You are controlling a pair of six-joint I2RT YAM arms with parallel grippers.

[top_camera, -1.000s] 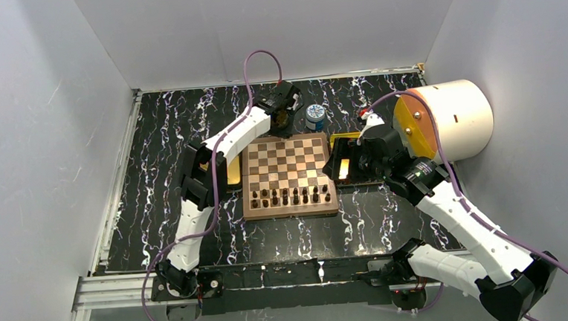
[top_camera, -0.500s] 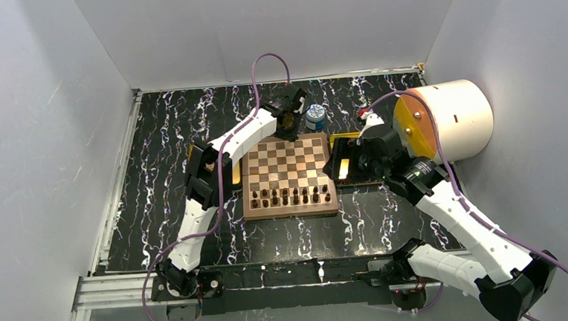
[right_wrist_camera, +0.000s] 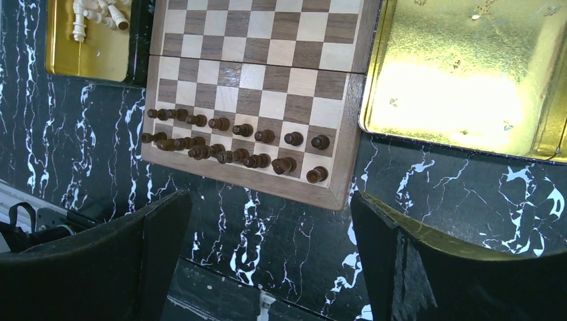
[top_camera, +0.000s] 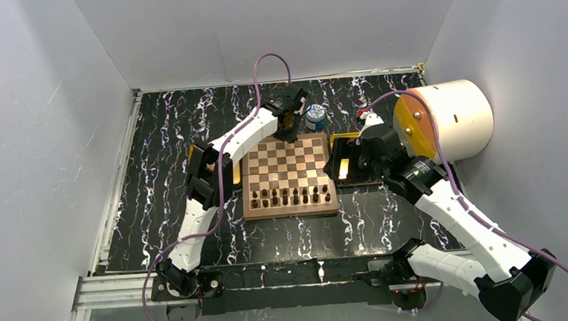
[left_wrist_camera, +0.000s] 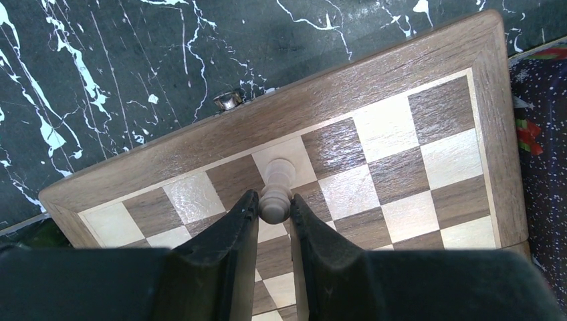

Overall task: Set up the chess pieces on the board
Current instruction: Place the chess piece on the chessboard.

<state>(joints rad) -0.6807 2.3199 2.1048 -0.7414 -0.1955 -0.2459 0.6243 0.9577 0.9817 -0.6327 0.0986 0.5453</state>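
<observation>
Placing step: the left gripper (left_wrist_camera: 274,208) is clamped on one cream piece (left_wrist_camera: 277,184), pinched at its rounded end between the two fingers (left_wrist_camera: 227,247). The piece's other end points at a light square in the far edge row of the board (left_wrist_camera: 401,70), and I can't tell if it's touching down yet. Next move, I'd say, is to lower it centred and upright, then let go without tipping it. The right gripper (right_wrist_camera: 267,200) hangs spread wide and empty off the board's right side. Dark pieces (right_wrist_camera: 234,144) fill the near two rows, and more cream pieces (right_wrist_camera: 97,13) lie in the gold tray (right_wrist_camera: 87,60).
</observation>
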